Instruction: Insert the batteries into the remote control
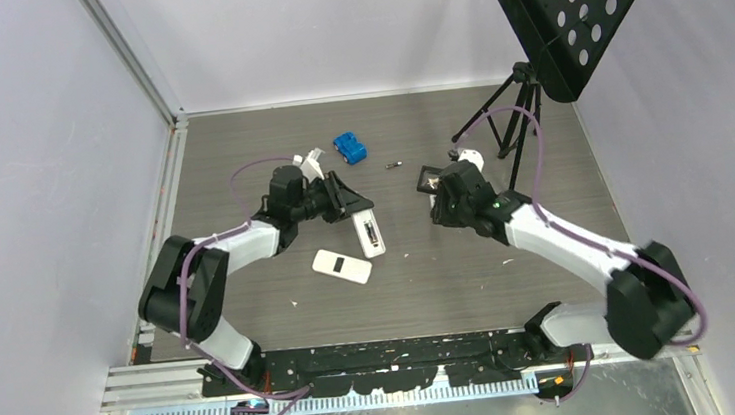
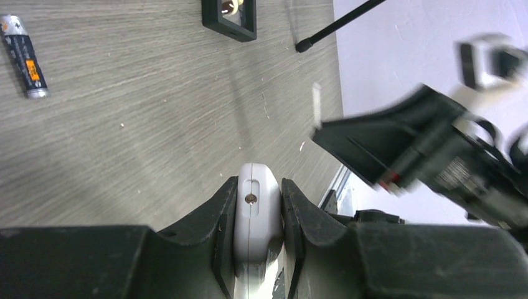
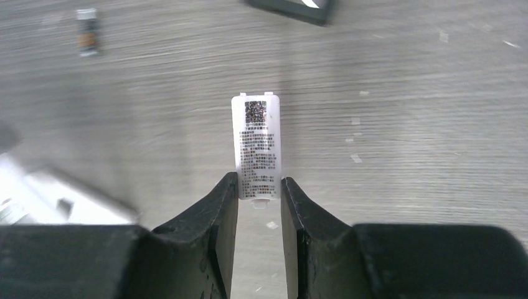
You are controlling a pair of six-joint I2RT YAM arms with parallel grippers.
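Note:
My left gripper (image 1: 345, 201) (image 2: 258, 184) is shut on the remote control (image 1: 371, 235) (image 2: 252, 208). This is a white body with a grey recessed slot on top, and its rounded end pokes out between the fingers. My right gripper (image 1: 438, 193) (image 3: 257, 187) is shut on the near end of a small white cover with a printed label (image 3: 256, 146), which juts forward above the table. One of the batteries (image 1: 395, 165) (image 2: 25, 56) (image 3: 87, 31) lies on the table between the two arms, blurred in the right wrist view.
A white slab with a black rectangle (image 1: 341, 266) lies in front of the left gripper. A blue block (image 1: 349, 148) sits behind. A small black frame (image 1: 431, 175) (image 2: 229, 15) rests by the right gripper. A tripod (image 1: 516, 114) with a black perforated plate (image 1: 567, 9) stands at the back right.

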